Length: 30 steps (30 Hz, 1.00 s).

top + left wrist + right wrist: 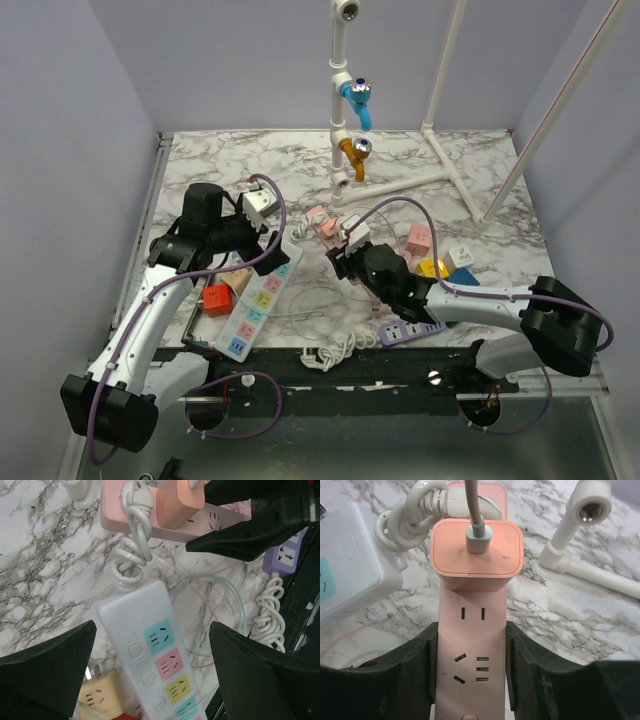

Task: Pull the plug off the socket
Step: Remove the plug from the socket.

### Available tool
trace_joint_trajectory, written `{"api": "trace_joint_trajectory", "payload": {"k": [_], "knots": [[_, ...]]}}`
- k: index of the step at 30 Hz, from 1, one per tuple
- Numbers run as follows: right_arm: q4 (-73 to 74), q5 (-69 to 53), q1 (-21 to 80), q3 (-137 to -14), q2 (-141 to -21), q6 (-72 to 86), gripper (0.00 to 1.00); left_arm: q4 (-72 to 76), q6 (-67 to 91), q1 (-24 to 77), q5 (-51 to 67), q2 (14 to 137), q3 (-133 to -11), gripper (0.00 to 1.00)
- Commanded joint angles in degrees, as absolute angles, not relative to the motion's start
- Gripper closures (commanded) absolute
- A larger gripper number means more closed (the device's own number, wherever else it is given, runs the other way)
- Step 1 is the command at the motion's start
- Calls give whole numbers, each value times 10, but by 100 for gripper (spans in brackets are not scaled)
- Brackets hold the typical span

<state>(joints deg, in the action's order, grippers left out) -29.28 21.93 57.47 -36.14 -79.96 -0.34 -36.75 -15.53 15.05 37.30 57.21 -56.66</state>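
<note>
1. Pink socket strip [470, 680] is held up above the marble surface [555, 610], and I am watching the right gripper [472, 635] straddling it in the right wrist view.
2. Its jaws are pressing against both long sides of the strip, clamped on it just at 6 o'clock of the plug.
3. The plug [476, 555], a salmon block, is sitting plugged into the strip at 12 o'clock of the jaws, with a grey cable [472, 500] rising from its top.
4. A white coiled cord [402, 522] is leaving the strip's far end toward 10 o'clock, just beside a white socket strip [350, 565] lying at 9 o'clock.
5. A white pipe [580, 515] is showing at 2 o'clock, apart from the pink strip.
6. The left gripper [152, 627] is hovering above the white strip's cord end, its jaws standing wide apart and holding nothing.
7. In the left wrist view I am also seeing a purple strip [287, 555] at 2 o'clock.
</note>
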Motion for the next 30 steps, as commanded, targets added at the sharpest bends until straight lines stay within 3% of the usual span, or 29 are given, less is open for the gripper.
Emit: {"api": "trace_joint_trajectory", "payload": {"k": [1, 7, 14, 17, 30], "knots": [[-387, 269, 603, -360, -763, -95, 88, -299, -124, 157, 431, 600, -563, 1], [-420, 310, 638, -349, -759, -177, 90, -287, -132, 158, 497, 646, -592, 1], [-461, 339, 669, -339, -760, -246, 92, -471, -296, 177, 605, 711, -673, 1], [-475, 346, 681, -338, -756, -270, 93, -508, -338, 184, 598, 725, -680, 2], [-457, 347, 716, -360, -739, -284, 94, -399, -311, 183, 542, 724, -673, 1]]}}
